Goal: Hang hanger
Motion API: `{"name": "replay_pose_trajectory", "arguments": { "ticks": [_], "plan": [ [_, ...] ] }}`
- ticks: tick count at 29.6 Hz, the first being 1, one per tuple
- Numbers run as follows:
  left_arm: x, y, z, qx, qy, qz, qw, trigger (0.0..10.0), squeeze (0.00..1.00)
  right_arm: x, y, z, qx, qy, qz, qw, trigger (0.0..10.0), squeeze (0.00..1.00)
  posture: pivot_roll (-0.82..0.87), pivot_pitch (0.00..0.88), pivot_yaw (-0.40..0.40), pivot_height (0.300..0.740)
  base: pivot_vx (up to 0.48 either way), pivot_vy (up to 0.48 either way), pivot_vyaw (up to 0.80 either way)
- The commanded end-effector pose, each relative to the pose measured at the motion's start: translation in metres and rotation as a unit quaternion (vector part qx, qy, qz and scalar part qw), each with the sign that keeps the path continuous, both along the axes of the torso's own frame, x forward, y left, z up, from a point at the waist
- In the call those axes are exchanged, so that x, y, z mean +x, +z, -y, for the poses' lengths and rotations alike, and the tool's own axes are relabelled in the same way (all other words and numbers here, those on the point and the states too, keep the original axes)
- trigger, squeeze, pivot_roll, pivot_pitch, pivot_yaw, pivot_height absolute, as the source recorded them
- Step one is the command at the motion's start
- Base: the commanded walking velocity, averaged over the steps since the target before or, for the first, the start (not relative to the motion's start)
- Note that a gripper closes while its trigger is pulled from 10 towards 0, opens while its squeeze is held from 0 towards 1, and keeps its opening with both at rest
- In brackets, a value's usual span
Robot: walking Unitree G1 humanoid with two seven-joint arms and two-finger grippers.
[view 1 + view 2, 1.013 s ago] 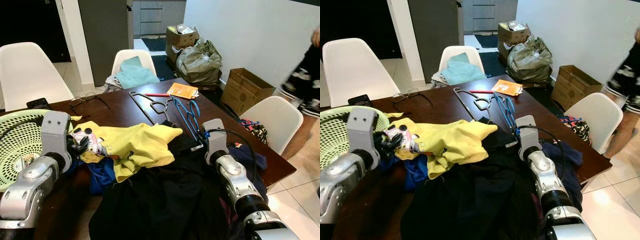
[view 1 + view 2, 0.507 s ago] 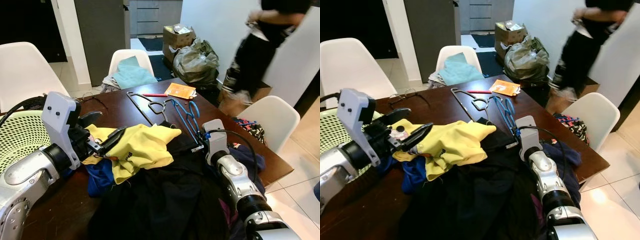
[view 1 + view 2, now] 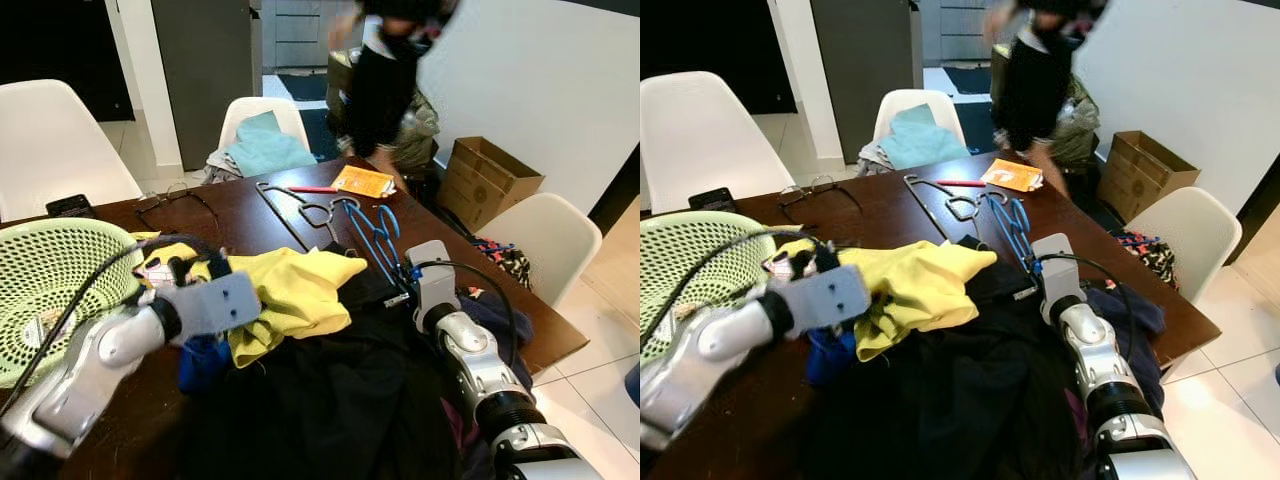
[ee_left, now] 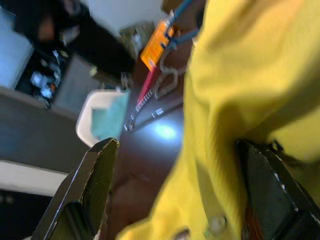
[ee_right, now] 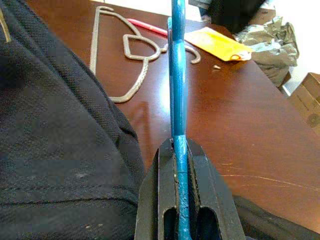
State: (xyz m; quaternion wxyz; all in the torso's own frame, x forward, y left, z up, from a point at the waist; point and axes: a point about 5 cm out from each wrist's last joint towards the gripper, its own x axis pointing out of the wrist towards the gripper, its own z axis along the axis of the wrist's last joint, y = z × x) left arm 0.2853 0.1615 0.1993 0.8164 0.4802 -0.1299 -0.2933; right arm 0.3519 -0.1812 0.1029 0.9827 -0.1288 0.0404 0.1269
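A green basket (image 3: 40, 262) sits on the left end of the brown table (image 3: 250, 225). Next to it the left arm reaches across the table, bent at the elbow, with its grey wrist box lying sideways. The left gripper (image 4: 175, 165) is at the yellow shirt (image 3: 290, 290). Its two black fingers (image 4: 92, 185) are spread wide apart, and the yellow cloth sits between them. It is not squeezing anything.

Under the yellow shirt lies some blue cloth (image 3: 203, 360), and a big pile of black clothes (image 3: 330, 400) covers the near side of the table.

Farther back on the table lie a pair of glasses (image 3: 175, 200), a metal hanger (image 3: 300, 212), a red pen (image 3: 312, 189) and an orange paper (image 3: 364, 181).

The blue hanger (image 3: 376, 232) is held above the table to the right of the metal hanger. It runs from the orange paper back to the right gripper (image 5: 180, 165). The right arm stretches forward over the black clothes, with its wrist near the table's edge. Its fingers (image 5: 162, 172) are pressed tight on the near end of the blue hanger, pinching it.

A person (image 3: 385, 80) in dark clothes stands at the far side of the table, blurry. White chairs (image 3: 60, 140) stand around the table.
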Motion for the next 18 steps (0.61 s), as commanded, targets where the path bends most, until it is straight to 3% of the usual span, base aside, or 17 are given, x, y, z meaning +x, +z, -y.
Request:
{"name": "replay_pose_trajectory", "arguments": {
  "ticks": [1,8,9,11,12,18],
  "plan": [
    [0.006,-0.004,0.016,-0.002,-0.032,0.014,0.999,10.0,0.0,-0.006,-0.014,0.005,-0.002,-0.009,-0.033,0.999,10.0,0.0,0.05,0.0,-0.054,0.74,0.0,0.0,0.0],
    [0.011,-0.019,0.027,-0.002,-0.054,-0.001,0.999,10.0,0.0,-0.007,-0.014,0.004,-0.002,-0.009,-0.032,0.999,10.0,0.0,0.04,0.0,-0.049,0.74,0.0,0.0,0.0],
    [0.01,-0.027,0.029,0.002,-0.058,-0.017,0.998,8.9,0.0,-0.007,-0.014,0.004,-0.002,-0.009,-0.032,0.999,10.0,0.0,0.04,0.0,-0.047,0.74,0.0,0.0,0.0],
    [0.01,-0.031,0.03,0.004,-0.063,-0.027,0.998,8.9,0.0,-0.007,-0.014,0.004,-0.002,-0.009,-0.032,0.999,10.0,0.0,0.04,0.0,-0.047,0.74,0.0,0.0,0.0],
    [0.01,-0.035,0.03,0.001,-0.063,-0.037,0.997,0.0,0.0,-0.007,-0.014,0.004,-0.001,-0.009,-0.032,0.999,10.0,0.0,0.04,0.0,-0.045,0.74,0.0,0.0,0.0],
    [0.013,-0.039,0.029,-0.007,-0.056,-0.041,0.998,0.0,0.0,-0.007,-0.014,0.004,-0.001,-0.01,-0.031,0.999,10.0,0.0,0.04,0.0,-0.044,0.74,0.0,0.0,0.0]
  ]
}}
